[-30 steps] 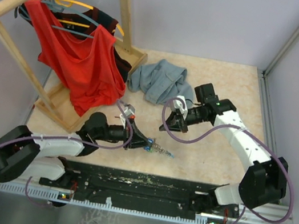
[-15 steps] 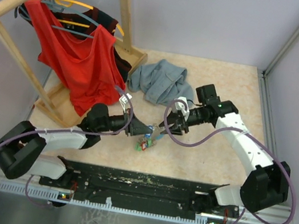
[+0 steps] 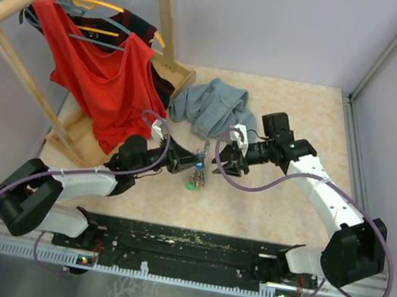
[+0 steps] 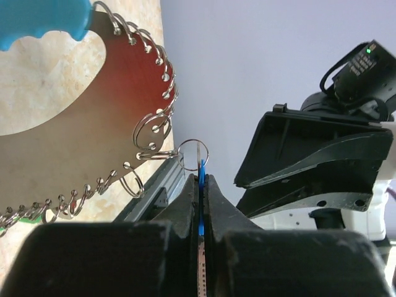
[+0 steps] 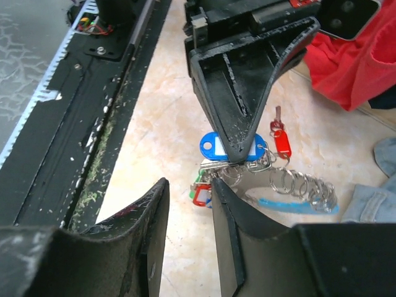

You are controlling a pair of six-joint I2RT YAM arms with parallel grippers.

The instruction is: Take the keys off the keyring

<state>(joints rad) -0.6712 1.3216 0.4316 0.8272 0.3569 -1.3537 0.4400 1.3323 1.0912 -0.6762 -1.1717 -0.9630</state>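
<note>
My left gripper (image 3: 189, 164) (image 4: 202, 179) is shut on the blue-headed key (image 4: 202, 168) (image 5: 218, 147), lifted above the table. From that key hang the other keys (image 3: 197, 176), red and green heads (image 5: 199, 193) among them, together with the silvery chain (image 5: 298, 183) and the light blue part of the keyring (image 5: 297, 205) (image 4: 43, 18). Just right of the bunch, my right gripper (image 3: 219, 164) (image 5: 187, 189) is open with nothing between its fingers.
A grey-blue cloth (image 3: 213, 106) lies just behind both grippers. At the back left stands a wooden rack (image 3: 24, 2) with a red shirt (image 3: 110, 83) on hangers. A black rail (image 3: 189, 243) runs along the near edge.
My left gripper has carried the key bunch back towards the right gripper. The right gripper's jaws have opened.
</note>
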